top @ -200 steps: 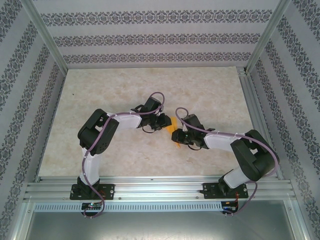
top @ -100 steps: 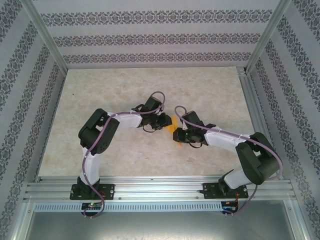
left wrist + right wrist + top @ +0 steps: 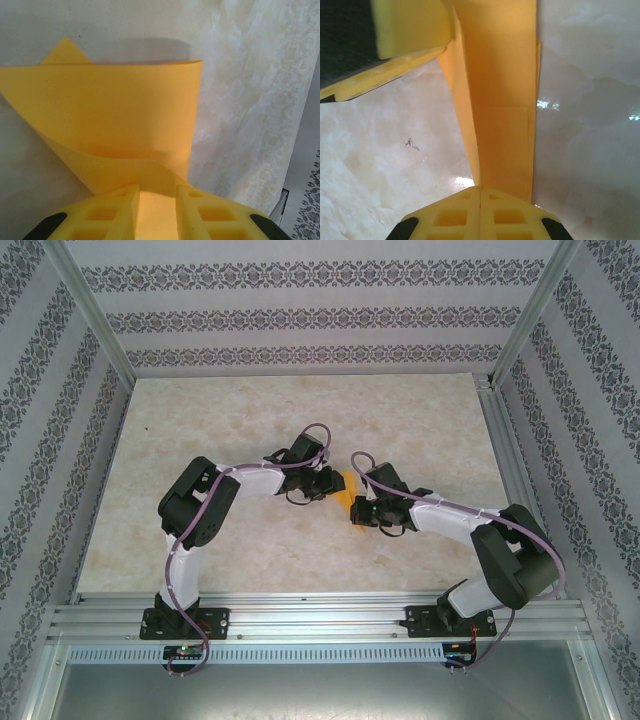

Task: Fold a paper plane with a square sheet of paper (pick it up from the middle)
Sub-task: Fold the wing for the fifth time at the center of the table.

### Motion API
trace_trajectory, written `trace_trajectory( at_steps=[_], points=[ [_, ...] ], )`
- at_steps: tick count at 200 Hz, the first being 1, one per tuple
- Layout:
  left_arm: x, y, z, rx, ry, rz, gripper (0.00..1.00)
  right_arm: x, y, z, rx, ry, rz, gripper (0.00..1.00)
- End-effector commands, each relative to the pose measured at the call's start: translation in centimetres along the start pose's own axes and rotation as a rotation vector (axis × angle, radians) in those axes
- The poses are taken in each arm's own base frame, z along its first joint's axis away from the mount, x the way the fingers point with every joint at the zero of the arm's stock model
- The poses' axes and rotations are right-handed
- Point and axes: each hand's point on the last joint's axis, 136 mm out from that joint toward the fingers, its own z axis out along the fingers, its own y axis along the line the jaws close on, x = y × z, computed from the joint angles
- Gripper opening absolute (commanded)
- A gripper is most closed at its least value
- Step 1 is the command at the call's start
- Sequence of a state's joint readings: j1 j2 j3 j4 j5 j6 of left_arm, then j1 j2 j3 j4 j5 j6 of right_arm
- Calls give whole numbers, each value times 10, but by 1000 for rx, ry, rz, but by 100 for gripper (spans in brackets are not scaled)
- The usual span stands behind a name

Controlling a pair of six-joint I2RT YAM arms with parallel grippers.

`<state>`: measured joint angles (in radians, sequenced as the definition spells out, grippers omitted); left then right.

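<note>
The square sheet of paper (image 3: 346,486), orange-yellow and folded into a long narrow shape, hangs between both grippers just above the table's middle. My left gripper (image 3: 156,192) has its fingers a little apart, with the paper (image 3: 115,110) bowed up between them and spreading away as a wide folded flap. My right gripper (image 3: 480,190) is shut tight on the near end of the folded strip (image 3: 502,100), which runs straight away from it. A left fingertip (image 3: 410,25) shows at that view's top left, against the paper. From above, the left gripper (image 3: 330,483) and right gripper (image 3: 358,508) nearly meet.
The marbled beige tabletop (image 3: 240,420) lies under both arms. Patterned walls and metal frame posts (image 3: 488,385) close it in at the back and sides. An aluminium rail (image 3: 320,618) runs along the near edge by the arm bases.
My right gripper has closed fully onto the paper's near end, and its forearm has shifted slightly away from the centre. The left gripper and the paper have hardly moved.
</note>
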<state>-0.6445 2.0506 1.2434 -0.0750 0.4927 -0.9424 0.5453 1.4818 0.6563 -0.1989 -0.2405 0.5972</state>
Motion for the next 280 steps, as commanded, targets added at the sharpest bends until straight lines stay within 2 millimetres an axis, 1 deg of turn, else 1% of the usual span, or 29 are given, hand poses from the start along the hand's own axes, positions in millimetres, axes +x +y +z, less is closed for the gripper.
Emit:
trace_trajectory(
  at_steps=[1, 41, 54, 78, 115, 144, 152, 160, 171, 182, 198, 209, 241, 263, 280],
  points=[
    [-3, -24, -3, 57, 0, 55, 29, -1, -1, 3, -57, -23, 58, 1],
    [-4, -45, -10, 134, 2, 84, 35, 2, -7, 8, -118, -33, 130, 1],
    [-2, -48, -11, 148, 8, 91, 37, 1, -9, 8, -142, -43, 154, 1],
    [0, -56, -16, 178, 7, 107, 40, -5, -3, 3, -192, -73, 170, 1],
    [0, -72, -34, 220, -22, 147, 43, -10, 5, -8, -254, -105, 195, 0],
    [1, -75, -42, 216, -37, 156, 45, -10, 4, -11, -279, -118, 224, 0],
    [1, -74, -41, 212, -33, 153, 44, -10, 3, -9, -284, -114, 235, 0],
    [2, -73, -39, 211, -27, 150, 44, -13, 5, -9, -321, -122, 253, 0],
    [3, -72, -36, 214, -17, 149, 44, -15, 1, -8, -351, -141, 289, 0],
    [4, -70, -33, 215, -9, 146, 43, -13, -6, -3, -331, -129, 310, 0],
    [7, -69, -27, 223, 17, 144, 40, -11, -6, 2, -340, -113, 314, 0],
    [10, -71, -22, 232, 32, 150, 39, -14, -5, 4, -357, -118, 324, 0],
    [12, -71, -10, 229, 58, 151, 37, -10, -15, 12, -334, -103, 355, 0],
    [10, -71, -7, 230, 57, 155, 37, -13, -15, 10, -359, -114, 375, 0],
    [9, -71, -6, 227, 58, 158, 37, -15, -11, 6, -387, -118, 377, 0]
  ],
)
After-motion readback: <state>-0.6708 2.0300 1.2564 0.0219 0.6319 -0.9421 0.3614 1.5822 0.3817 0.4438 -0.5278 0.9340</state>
